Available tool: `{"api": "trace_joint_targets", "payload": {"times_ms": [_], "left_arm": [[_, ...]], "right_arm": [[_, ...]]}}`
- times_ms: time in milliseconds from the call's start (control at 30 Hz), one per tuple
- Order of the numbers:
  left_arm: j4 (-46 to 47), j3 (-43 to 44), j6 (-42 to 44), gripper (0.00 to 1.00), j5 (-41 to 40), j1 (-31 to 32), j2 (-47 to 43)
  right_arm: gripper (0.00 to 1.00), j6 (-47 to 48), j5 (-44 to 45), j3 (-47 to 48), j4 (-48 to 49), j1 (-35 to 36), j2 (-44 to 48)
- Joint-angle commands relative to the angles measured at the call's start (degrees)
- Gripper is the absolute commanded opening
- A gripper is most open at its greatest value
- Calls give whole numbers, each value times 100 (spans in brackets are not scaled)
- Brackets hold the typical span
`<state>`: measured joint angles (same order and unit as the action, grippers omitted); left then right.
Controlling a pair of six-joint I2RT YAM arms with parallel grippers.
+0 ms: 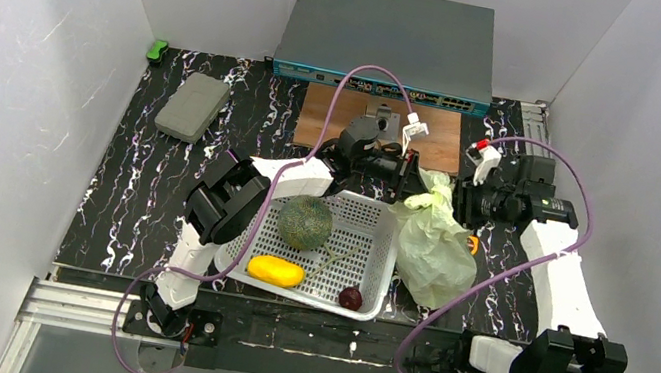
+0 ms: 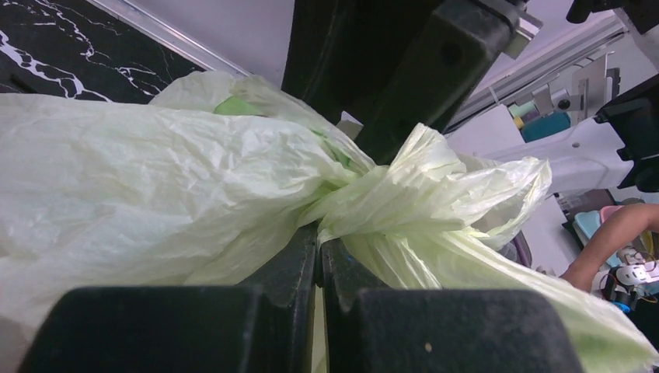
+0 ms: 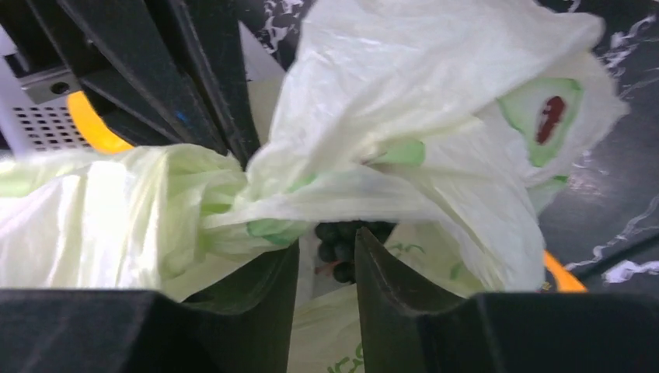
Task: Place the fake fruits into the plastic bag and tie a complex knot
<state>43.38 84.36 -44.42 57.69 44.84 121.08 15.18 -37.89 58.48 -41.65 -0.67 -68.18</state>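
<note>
Pale-green film fills both wrist views. The bag (image 1: 437, 250) hangs from the left claw just right of the basket (image 1: 372, 216), its mouth gathered into a twisted neck at the far end, where the two arms meet. The left claw (image 2: 319, 245) is clenched on that neck, with a knot-like bunch just past its tips. This hold looks meant to anchor the plastic so the other arm can work a loop against it. The right claw (image 3: 326, 242) comes in from the opposite side, its jaws part-way apart in front of the bag's loose film. Through its gap the grapes (image 3: 342, 252) show dark inside the bag. The melon (image 1: 305, 223), mango (image 1: 275, 271) and plum (image 1: 350, 297) sit in the basket, so the filling looks unfinished although tying is in hand. Film this thin could slip or tear under a hard pull.
</note>
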Motion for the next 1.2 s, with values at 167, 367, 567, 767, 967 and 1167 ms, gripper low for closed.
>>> {"api": "trace_joint_targets", "payload": {"times_ms": [167,367,567,767,967,1167], "left_arm": [[-10,12,292,0,123,-10,-386],[-299,-557,299,0,113,-217,-777],[52,-645,40,0,456,-179,-827],[1044,-104,-961,0,404,-46,-289],[1438,469,-1338,0,609,-37,-149],[1294,1248,-1106,0,763,-81,214]], "right_arm": [[52,-646,-905,-72,889,742,-135],[52,-1446,-553,-211,2022,737,229],[65,-1883,-660,-564,2449,748,491],[70,-2359,-1014,-829,2996,780,614],[71,-2488,-533,-990,3482,834,883],[72,-2396,436,-979,4461,986,897]]}}
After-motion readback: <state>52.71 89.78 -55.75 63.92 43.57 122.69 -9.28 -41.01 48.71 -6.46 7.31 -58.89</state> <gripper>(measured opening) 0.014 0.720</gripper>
